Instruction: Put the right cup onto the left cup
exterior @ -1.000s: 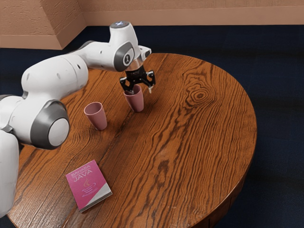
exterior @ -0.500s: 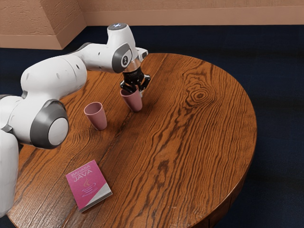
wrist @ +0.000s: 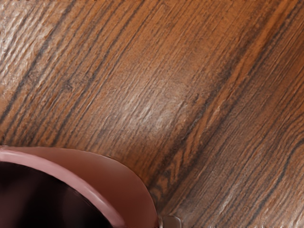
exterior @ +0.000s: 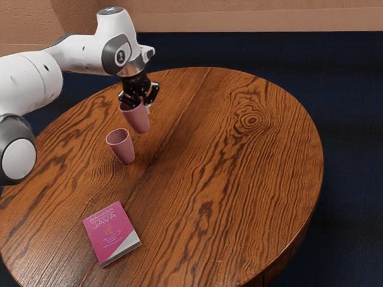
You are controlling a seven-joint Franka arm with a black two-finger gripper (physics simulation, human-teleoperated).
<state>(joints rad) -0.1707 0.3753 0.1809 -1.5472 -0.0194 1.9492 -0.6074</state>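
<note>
pink and smooth, the right cup [exterior: 139, 122] is hanging tilted from the black gripper [exterior: 139, 106], whose jaws are pinching it at the rim. it is leaning its narrow base toward the exterior view's right, near the left cup [exterior: 123, 149] but not sitting in it. that matching cup is standing on the round wooden table [exterior: 239, 179], showing its open round mouth and tapering sides. dark, wavy grain is running through the brown wood, curling into a knot [exterior: 251, 121]. in the wrist view, the held cup's curved lip is catching soft light around a dark hollow, against streaky, shiny wood. a flat magenta book [exterior: 111, 233] with a pale grey corner is lying on the table, well apart from the gripper. the smooth white arm [exterior: 84, 54], with its grey joints, is reaching across the table edge.
</note>
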